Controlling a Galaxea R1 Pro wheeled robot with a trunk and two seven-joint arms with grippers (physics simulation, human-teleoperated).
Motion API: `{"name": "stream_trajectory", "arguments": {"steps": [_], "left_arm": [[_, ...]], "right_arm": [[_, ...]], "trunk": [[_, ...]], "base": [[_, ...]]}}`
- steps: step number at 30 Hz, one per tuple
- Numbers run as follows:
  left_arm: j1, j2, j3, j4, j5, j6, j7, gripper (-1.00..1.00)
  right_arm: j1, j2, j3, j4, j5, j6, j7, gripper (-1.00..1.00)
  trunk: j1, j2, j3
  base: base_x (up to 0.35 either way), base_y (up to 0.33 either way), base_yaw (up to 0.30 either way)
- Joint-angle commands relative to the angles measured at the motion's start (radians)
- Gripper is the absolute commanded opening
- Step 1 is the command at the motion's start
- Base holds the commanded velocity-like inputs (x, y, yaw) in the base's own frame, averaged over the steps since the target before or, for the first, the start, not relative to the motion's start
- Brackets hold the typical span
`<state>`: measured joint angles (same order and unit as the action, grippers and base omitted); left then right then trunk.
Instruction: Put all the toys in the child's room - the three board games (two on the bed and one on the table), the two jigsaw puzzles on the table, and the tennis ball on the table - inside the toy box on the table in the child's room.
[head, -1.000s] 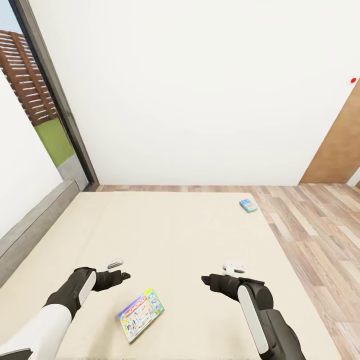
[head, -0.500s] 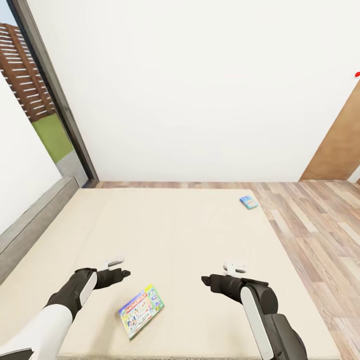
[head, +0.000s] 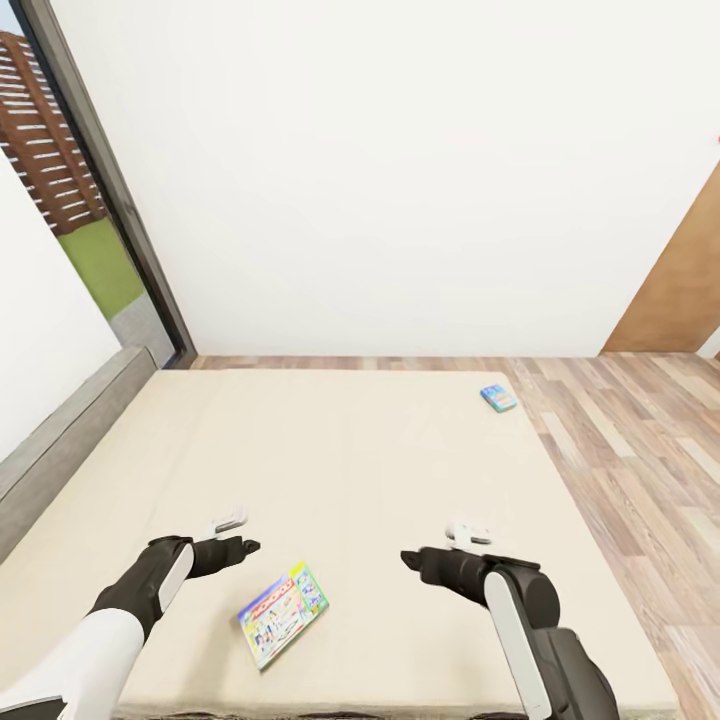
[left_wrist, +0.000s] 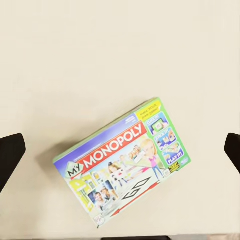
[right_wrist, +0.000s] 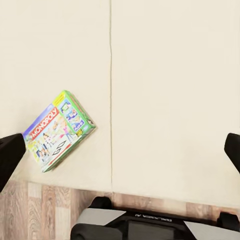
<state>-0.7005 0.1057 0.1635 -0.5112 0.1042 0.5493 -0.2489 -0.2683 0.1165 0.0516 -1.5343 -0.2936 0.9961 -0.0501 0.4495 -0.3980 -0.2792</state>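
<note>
Two board games lie on the cream bed. The green-edged "MONOPOLY" box lies flat near the bed's front edge, between my two arms. It also appears below my left wrist as the Monopoly box, and beside my right wrist as the same box. A small blue box rests near the bed's far right corner. My left gripper hovers open just left of the Monopoly box, its fingers wide apart. My right gripper hovers open to the box's right, holding nothing.
A grey frame ledge runs along the bed's left side under a window. The wood plank floor lies right of the bed, with a brown door beyond. My base stands at the bed's front edge.
The whole picture has shifted a little, so the camera has moved; the bed's front edge now shows. The boxes lie where they were, and both grippers stay open.
</note>
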Motion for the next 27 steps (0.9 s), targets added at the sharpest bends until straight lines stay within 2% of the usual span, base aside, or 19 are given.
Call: {"name": "stream_trajectory", "arguments": {"steps": [1, 4, 7, 9, 10, 16, 21, 27], "left_arm": [[-0.001, 0.000, 0.003, -0.001, 0.010, 0.009, 0.000, 1.00], [-0.001, 0.000, 0.003, -0.001, 0.010, 0.010, 0.000, 1.00], [-0.001, 0.000, 0.003, -0.001, 0.009, 0.011, -0.001, 1.00], [-0.001, 0.000, 0.003, -0.001, 0.009, 0.011, -0.001, 1.00], [-0.001, 0.000, 0.002, -0.001, 0.009, 0.011, -0.001, 1.00], [-0.001, 0.000, 0.002, -0.001, 0.009, 0.012, -0.001, 1.00], [-0.001, 0.000, 0.001, -0.001, 0.009, 0.012, -0.002, 1.00], [-0.001, 0.000, 0.001, -0.001, 0.009, 0.013, -0.004, 1.00]], "right_arm": [[0.000, 0.000, 0.000, -0.006, -0.012, 0.005, 0.005, 1.00], [0.014, -0.002, -0.002, -0.026, -0.056, 0.008, 0.093, 1.00], [0.027, -0.016, -0.002, -0.036, -0.081, 0.010, 0.222, 1.00], [0.029, -0.024, -0.002, -0.038, -0.085, 0.011, 0.277, 1.00], [0.031, -0.030, -0.002, -0.039, -0.088, 0.010, 0.330, 1.00], [0.033, -0.038, -0.009, -0.041, -0.093, 0.015, 0.499, 1.00], [0.033, -0.040, -0.021, -0.041, -0.094, 0.016, 0.560, 1.00], [0.034, -0.041, -0.053, -0.041, -0.094, 0.017, 0.590, 1.00]], "trunk": [[0.001, -0.002, -0.004], [0.001, -0.002, -0.008], [0.001, -0.002, -0.013], [0.001, -0.002, -0.017], [0.001, -0.002, -0.018], [0.001, -0.002, -0.028], [0.001, -0.002, -0.037], [0.001, -0.002, -0.046]], "base": [[0.000, 0.000, 0.000], [0.000, 0.000, 0.000], [0.000, 0.000, 0.000], [0.000, 0.000, 0.000], [0.000, 0.000, 0.000], [0.000, 0.000, 0.000], [0.000, 0.000, 0.000], [0.000, 0.000, 0.000]]}}
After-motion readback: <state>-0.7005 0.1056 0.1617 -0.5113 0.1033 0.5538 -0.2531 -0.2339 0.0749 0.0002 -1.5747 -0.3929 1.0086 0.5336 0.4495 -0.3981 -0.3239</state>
